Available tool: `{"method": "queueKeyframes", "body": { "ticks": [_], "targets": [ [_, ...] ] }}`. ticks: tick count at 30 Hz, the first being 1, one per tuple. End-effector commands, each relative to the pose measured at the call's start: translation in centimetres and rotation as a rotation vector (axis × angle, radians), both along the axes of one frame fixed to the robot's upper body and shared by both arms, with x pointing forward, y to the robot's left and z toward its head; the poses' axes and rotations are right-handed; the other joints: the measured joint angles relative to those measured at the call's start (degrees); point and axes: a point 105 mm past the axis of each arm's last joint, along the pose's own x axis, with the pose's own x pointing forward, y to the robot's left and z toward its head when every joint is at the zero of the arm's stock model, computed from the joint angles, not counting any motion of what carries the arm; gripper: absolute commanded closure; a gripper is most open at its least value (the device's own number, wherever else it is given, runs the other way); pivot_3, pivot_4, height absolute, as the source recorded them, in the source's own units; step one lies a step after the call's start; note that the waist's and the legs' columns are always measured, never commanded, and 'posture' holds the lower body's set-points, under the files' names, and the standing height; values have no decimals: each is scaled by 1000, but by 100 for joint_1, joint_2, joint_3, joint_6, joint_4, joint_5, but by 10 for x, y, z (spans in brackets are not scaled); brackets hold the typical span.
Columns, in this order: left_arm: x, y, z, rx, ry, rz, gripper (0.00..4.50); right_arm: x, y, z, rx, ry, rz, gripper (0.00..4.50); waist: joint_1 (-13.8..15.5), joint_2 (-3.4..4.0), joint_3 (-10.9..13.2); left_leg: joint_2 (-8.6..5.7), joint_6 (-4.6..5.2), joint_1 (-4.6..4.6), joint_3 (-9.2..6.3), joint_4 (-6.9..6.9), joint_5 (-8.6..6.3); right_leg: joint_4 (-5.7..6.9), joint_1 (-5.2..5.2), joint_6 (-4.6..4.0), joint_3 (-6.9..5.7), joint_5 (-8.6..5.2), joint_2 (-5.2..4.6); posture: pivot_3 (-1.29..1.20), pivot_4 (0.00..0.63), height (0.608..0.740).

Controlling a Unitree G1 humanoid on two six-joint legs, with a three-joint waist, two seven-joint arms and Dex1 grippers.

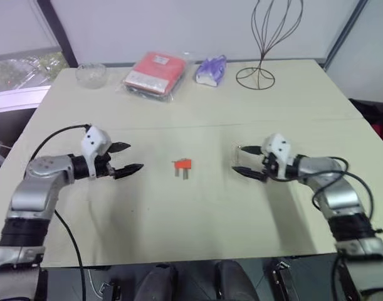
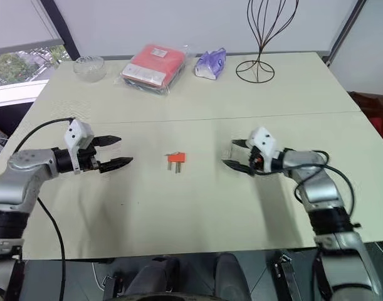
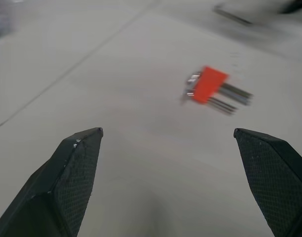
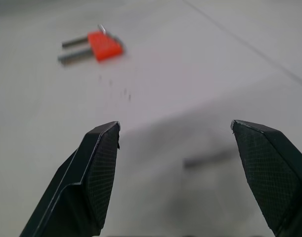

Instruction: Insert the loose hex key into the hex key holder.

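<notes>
The orange holder (image 1: 182, 165) lies flat between both empty, spread-open grippers, left (image 1: 125, 158) and right (image 1: 246, 160), its short keys pointing toward the robot; the loose key is hard to spot.

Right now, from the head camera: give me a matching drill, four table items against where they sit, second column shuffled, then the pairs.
Items
1. orange key holder
2. red packet
3. glass bowl
4. wire stand

Places
A. far edge, robot's right side
B. far left corner
C. table middle, between the two open grippers
D. far edge, between the bowl and a purple bag

Pairs: 1-C, 2-D, 3-B, 4-A
</notes>
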Motion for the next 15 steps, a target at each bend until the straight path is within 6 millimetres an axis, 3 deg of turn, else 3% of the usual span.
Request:
{"method": "queueKeyframes", "body": {
  "ticks": [1,6,15],
  "targets": [
    [-7,-7,12,27,15,-97,33,16,29,6,-43,-67,95,731,2,3,2,0,0,-1,-1,0,0,0,-1,0,0,0,1,0,150,740],
    [-17,-10,9,45,69,-130,33,27,66,-6,-79,-45,214,731,-47,0,5,-2,-1,-4,-6,-1,0,1,-4,0,-2,1,0,0,150,740],
    [-35,-17,-6,0,81,-79,33,29,90,-24,-130,0,300,731,-156,3,9,1,-2,-4,-9,-3,0,10,-10,0,-1,1,2,0,150,740]
  ]
}}
